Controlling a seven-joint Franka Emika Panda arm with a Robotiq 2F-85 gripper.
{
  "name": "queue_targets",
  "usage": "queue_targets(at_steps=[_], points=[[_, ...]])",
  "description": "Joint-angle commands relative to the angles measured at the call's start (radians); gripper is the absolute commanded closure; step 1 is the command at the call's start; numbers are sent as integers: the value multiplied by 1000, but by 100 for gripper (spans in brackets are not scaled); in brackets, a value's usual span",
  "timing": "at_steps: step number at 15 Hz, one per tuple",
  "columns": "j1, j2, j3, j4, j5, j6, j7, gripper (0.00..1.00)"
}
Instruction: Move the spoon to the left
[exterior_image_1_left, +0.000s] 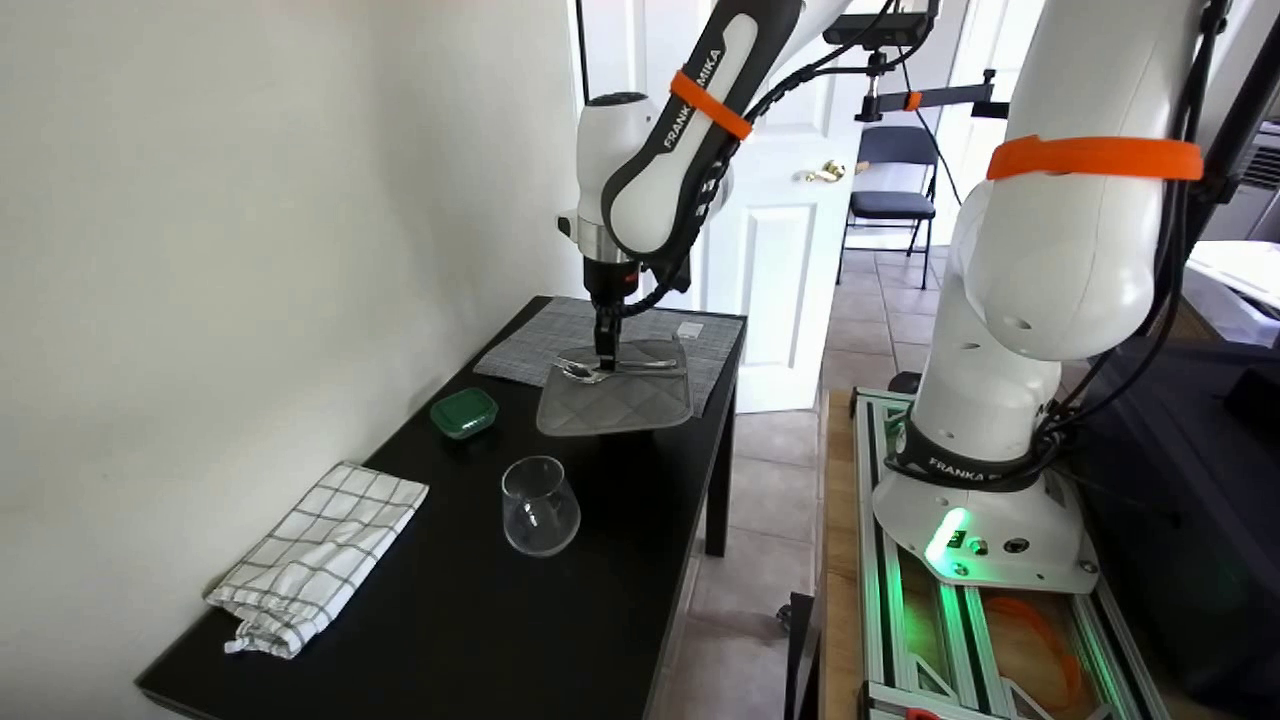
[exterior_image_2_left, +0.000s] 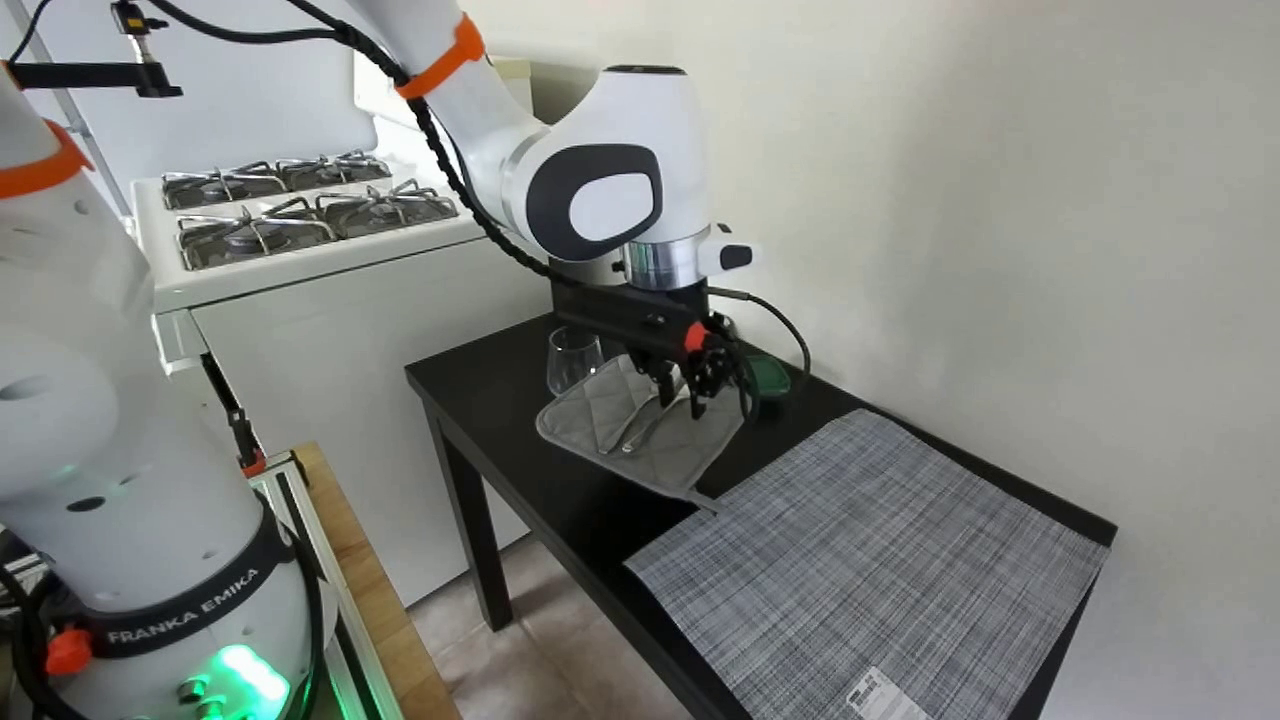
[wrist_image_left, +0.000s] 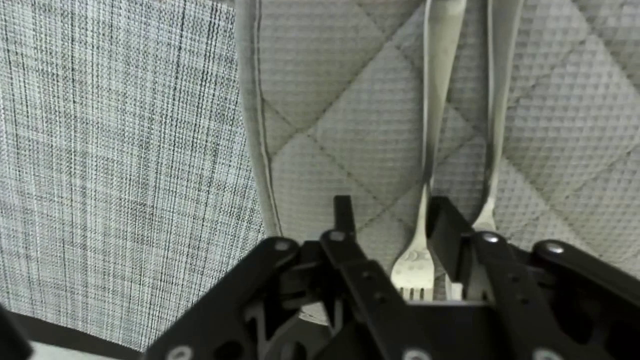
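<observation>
Two slender silvery utensils lie side by side on a quilted gray pad (wrist_image_left: 345, 130). In the wrist view the left one is a fork (wrist_image_left: 414, 270). The right utensil (wrist_image_left: 500, 80) has its head mostly hidden behind a finger, so I cannot tell whether it is the spoon or another fork. In an exterior view its handle (exterior_image_2_left: 622, 428) also shows. My gripper (wrist_image_left: 392, 212) is open and points down at the pad, also in both exterior views (exterior_image_1_left: 607, 360) (exterior_image_2_left: 682, 400). The fork's neck lies between the fingers, close to the right finger. That finger sits between the utensils.
A woven gray placemat (wrist_image_left: 120, 150) lies beside the pad on the black table (exterior_image_1_left: 470, 600). A clear glass (exterior_image_1_left: 540, 505), a green-lidded container (exterior_image_1_left: 463, 413) and a folded checked towel (exterior_image_1_left: 325, 550) stand on it. A wall (exterior_image_1_left: 300, 250) runs along the table's long side.
</observation>
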Motion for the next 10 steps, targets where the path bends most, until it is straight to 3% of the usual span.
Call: queue_targets(at_steps=[1, 5, 10], points=[[-4, 16, 9, 2, 1, 24, 7, 88], [-4, 14, 9, 1, 2, 25, 6, 100], [-3, 8, 9, 1, 5, 22, 3, 98]])
